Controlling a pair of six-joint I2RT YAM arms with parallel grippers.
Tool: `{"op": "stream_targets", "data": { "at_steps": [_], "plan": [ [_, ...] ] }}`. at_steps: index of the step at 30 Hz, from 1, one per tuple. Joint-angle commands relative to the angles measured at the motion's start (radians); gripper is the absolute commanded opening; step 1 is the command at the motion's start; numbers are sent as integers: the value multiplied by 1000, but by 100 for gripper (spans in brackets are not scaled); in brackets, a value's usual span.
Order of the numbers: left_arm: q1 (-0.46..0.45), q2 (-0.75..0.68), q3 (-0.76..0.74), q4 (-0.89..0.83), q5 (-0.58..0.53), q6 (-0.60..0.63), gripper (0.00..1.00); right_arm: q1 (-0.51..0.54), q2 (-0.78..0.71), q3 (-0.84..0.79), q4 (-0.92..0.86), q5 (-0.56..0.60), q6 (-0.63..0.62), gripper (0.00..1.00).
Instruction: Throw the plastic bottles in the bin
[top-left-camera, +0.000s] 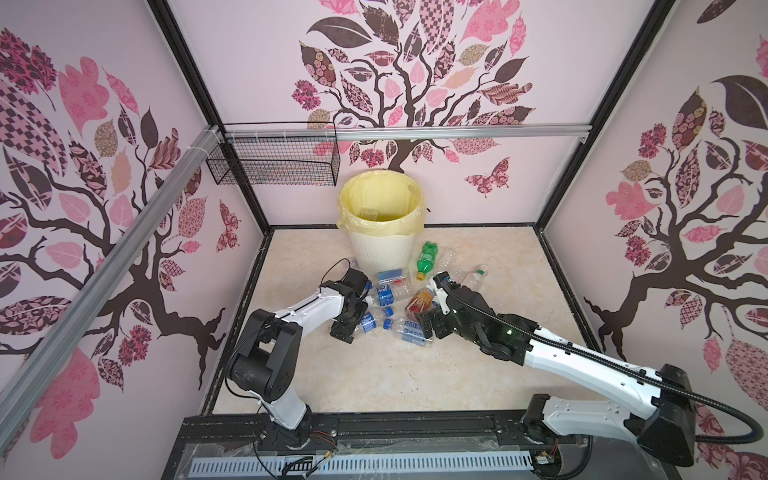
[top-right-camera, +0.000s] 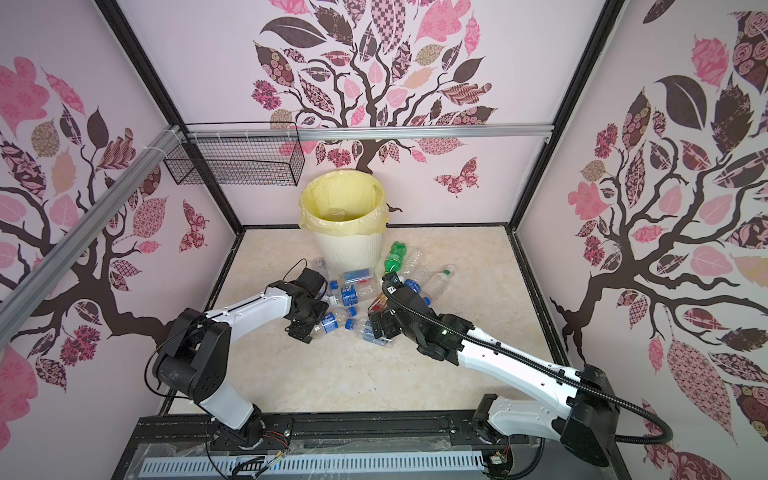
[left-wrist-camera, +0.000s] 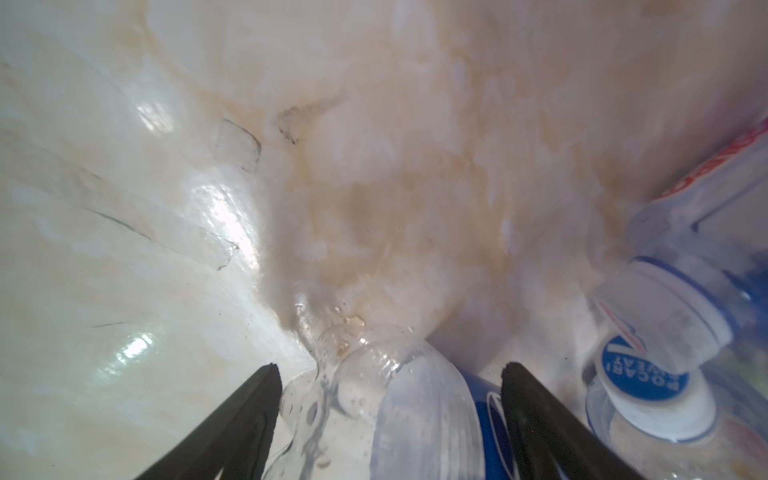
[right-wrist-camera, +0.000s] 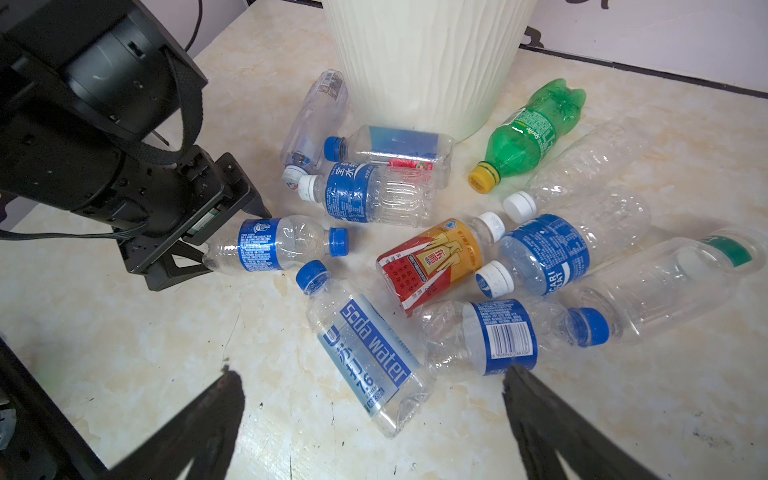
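1. Plastic bottles (top-left-camera: 384, 296) lie on their sides in a loose heap at the middle of the desk (top-left-camera: 374, 374). They sit just on the near side of the bin (top-left-camera: 382, 249), which stands at the far middle by the back wall.
2. Left claw (left-wrist-camera: 390, 370) is low at the heap's left edge, with its jaws wide on either side of the base of a small blue-labelled bottle (right-wrist-camera: 270, 245). That bottle rests on the desk. I cannot tell whether the fingers press it, and I read the claw as open around it, not gripping.
3. The blue-labelled bottle's long axis runs on from the left claw toward the right and slightly far, blue cap leading. The jaws therefore cross its width, which suits a squeeze. The bin lies far and a little right of this claw, and this arm is the nearer one for that bottle.
4. Just right of it lies the soda water bottle (right-wrist-camera: 365, 353), cap toward the left claw and base toward the right.
5. Right claw (right-wrist-camera: 372, 372) is spread fully and holds nothing. It hovers over the heap's near right edge, with the soda water bottle's base end under the gap. That bottle points away along the claw's reach, so a straight descent would likely straddle it.
6. A barcode-labelled bottle (right-wrist-camera: 498, 336) lies close beside one finger and may get nudged.
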Motion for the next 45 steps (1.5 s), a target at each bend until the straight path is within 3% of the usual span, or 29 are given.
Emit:
{"op": "stream_targets", "data": {
  "at_steps": [1,6,16,30,32,39,45],
  "plan": [
    [-22,21,33,-29,5,-33,86,6,-25,-20,-1,5,8,100],
    [-37,18,36,-42,-21,-47,86,5,-44,-30,-7,12,10,100],
    [25,-7,114,-54,-68,32,85,5,-65,-43,-12,12,16,100],
    [-28,-176,88,-223,-185,144,86,5,-77,-54,-2,21,14,100],
    [-36,-201,65,-224,-144,126,86,5,-77,-54,1,19,15,100],
    [-113,-265,-28,-132,38,-121,87,5,-66,-57,20,12,22,100],
    [-125,-235,-24,-104,21,-229,88,5,-83,-70,21,11,31,100]
  ]
}}
